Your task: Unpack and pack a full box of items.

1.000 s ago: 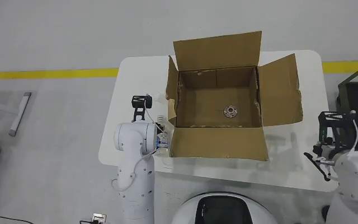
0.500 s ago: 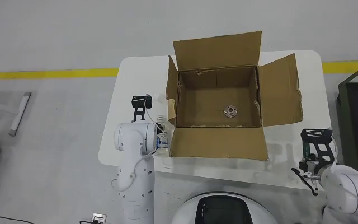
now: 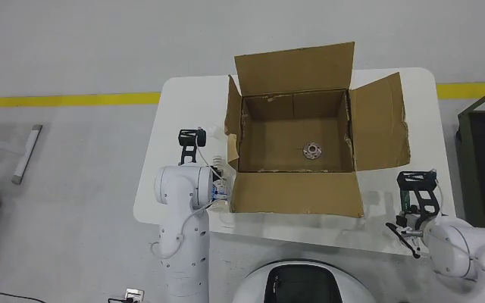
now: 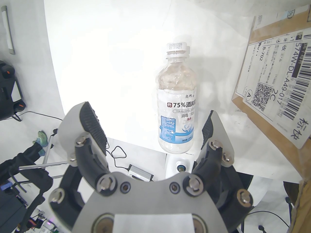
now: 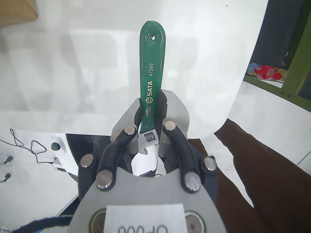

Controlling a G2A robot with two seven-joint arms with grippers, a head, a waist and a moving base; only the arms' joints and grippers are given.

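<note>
Right gripper (image 5: 150,115) clamped on green wrench (image 5: 151,56), 4 o'clock of box (image 3: 295,193). Left gripper (image 4: 149,117) fingers apart; bottle (image 4: 176,112) at box's 8 o'clock.

Pale grey floor (image 3: 91,45) — yellow line (image 3: 76,98) — white table (image 3: 182,114)

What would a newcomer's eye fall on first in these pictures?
The open cardboard box on the table, with a round part on its floor. The right gripper is shut on a green-handled wrench at the table's right edge; a clear bottle sits beside the box before the open left gripper.
</note>
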